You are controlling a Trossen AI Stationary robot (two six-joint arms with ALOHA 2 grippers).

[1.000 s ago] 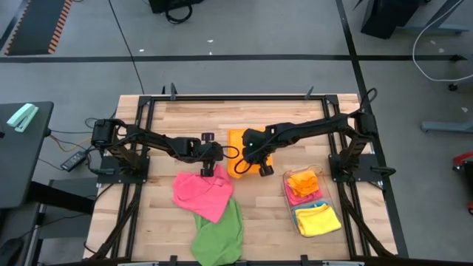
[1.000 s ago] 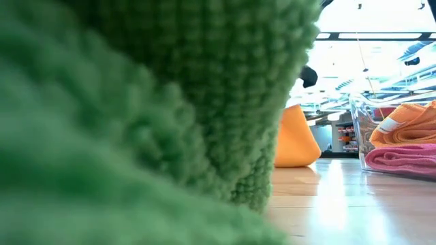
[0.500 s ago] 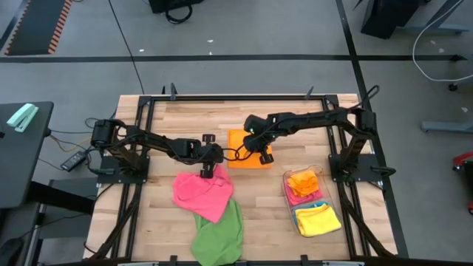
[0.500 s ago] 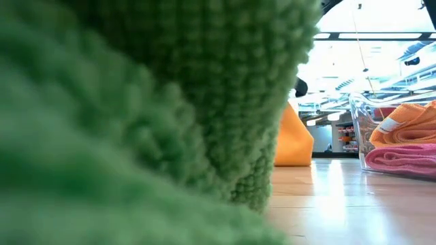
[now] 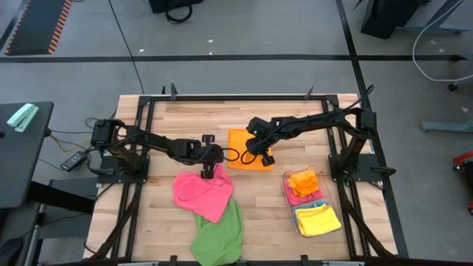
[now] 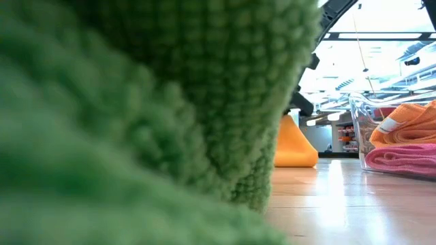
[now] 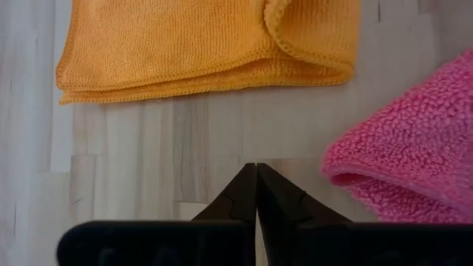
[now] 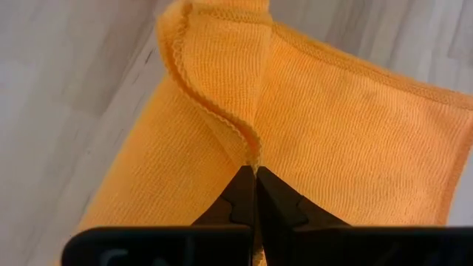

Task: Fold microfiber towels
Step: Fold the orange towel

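Observation:
An orange microfiber towel (image 5: pixel 244 148) lies folded at the table's middle, also seen in the low view (image 6: pixel 296 146). My right gripper (image 5: pixel 264 157) is at its right near corner, shut on it (image 8: pixel 256 171). A pink towel (image 5: pixel 203 193) lies spread nearer the front, its near part over a green towel (image 5: pixel 219 235) that reaches the near edge. My left gripper (image 5: pixel 209 171) hangs shut (image 7: pixel 256 168) over bare wood between the orange towel (image 7: pixel 199 44) and the pink towel (image 7: pixel 414 162), touching neither. My right gripper pinches the hemmed edge of the orange towel's top layer (image 8: pixel 247 144) between its two fingers, coming slanting down from the table's right. That edge is held up off the table at the fingertips; the towel's side rises steeply to it like a tent.
A clear plastic bin (image 5: pixel 325 193) at the right front holds folded orange, pink and yellow towels. The green towel (image 6: pixel 136 102) blocks most of the low view. Black frame rails run along the table's edges. Bare wood shows at the far side and the left front.
My right gripper, shut on the orange towel's edge, has gone down and a little toward the far edge. The bunched, raised part of the towel has sunk and now stands lower over the table.

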